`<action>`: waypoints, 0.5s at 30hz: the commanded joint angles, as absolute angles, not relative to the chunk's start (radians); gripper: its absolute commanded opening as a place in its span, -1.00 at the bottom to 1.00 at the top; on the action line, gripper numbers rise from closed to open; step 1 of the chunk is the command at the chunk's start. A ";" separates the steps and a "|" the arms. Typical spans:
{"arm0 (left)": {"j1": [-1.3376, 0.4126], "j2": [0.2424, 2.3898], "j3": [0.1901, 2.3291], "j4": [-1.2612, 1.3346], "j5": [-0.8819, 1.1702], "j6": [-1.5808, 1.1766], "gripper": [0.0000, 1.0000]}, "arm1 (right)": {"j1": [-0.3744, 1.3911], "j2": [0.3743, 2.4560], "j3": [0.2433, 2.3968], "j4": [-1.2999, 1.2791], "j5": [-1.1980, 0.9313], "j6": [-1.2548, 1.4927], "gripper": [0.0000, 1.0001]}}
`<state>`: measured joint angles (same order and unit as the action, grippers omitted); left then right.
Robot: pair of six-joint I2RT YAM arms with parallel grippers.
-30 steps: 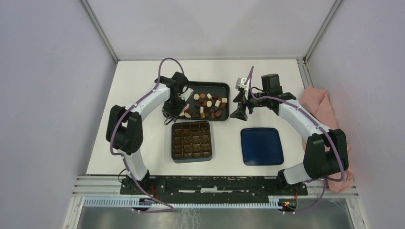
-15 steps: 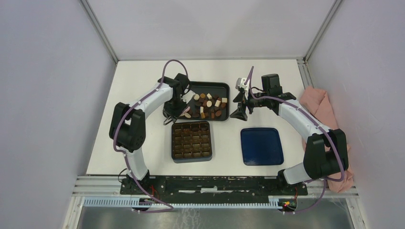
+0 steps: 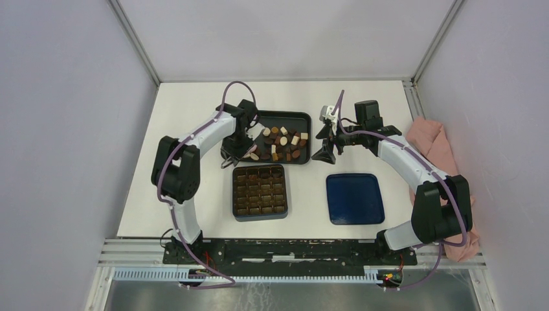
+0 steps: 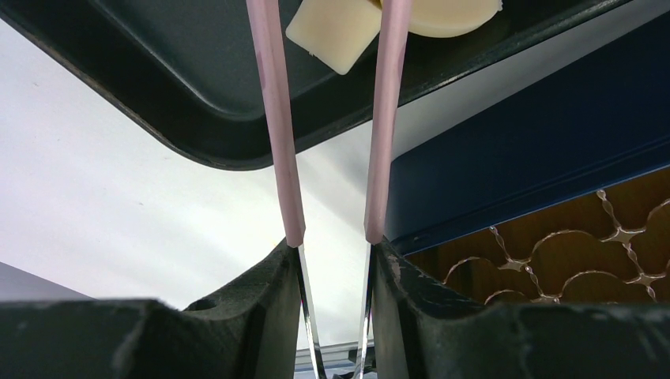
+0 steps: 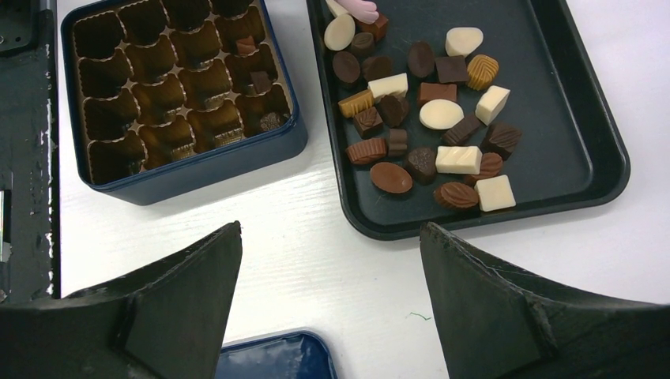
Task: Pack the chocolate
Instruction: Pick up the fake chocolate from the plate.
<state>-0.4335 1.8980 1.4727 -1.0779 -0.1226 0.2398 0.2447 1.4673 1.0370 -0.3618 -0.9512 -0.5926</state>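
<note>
**Pink tweezers (image 4: 272,118) over the corner of the chocolate tray**

Pink tweezers, two slim matte-coated arms on bare shiny metal shanks, are clamped between the black, rough-surfaced fingers of the left gripper (image 4: 336,316). The arms run side by side with a clear gap between them as far as the left wrist view follows them. Their tips are cut off at the frame edge beside two smooth cream-white pieces, so whether they pinch anything cannot be told.

The chocolate (image 5: 441,114) lies mostly loose in a shallow black tray (image 5: 569,118) with rounded corners and a raised lip. The pieces are ovals, squares, small bars and ribbed leaf shapes in dark brown, mid brown and cream-white, and many of them touch one another.

A few small dark pieces sit in the box (image 5: 197,170), in the cups along the side nearest the tray. The box is a dark blue container with rounded corners, lined with a grid of gold-brown scalloped cups, and it stands just beside the tray on the white table (image 3: 194,116).

The right gripper (image 5: 330,237) hangs above the table with its broad, dark, wedge-shaped fingers spread wide and nothing between them. A flat blue lid (image 3: 355,198), square with rounded corners, lies near the box on its right. A crumpled pink cloth (image 3: 430,139) is bunched at the table's right edge.
</note>
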 commanded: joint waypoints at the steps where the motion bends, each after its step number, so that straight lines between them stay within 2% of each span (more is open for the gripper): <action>1: -0.428 1.911 1.518 -1.085 -0.123 0.286 -0.20 | 0.238 1.456 1.061 -0.354 -0.992 -0.611 0.77; 11: -0.428 1.951 1.537 -1.095 -0.090 0.283 -0.24 | 0.238 1.454 1.062 -0.356 -0.996 -0.610 0.78; 15: -0.428 1.971 1.548 -1.101 -0.072 0.273 -0.32 | 0.236 1.453 1.062 -0.356 -0.996 -0.610 0.77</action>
<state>-0.4332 1.9472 1.5005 -1.0893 -0.1047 0.2481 0.2401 1.4673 1.0370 -0.3622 -0.9619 -0.5926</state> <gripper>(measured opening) 0.370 0.887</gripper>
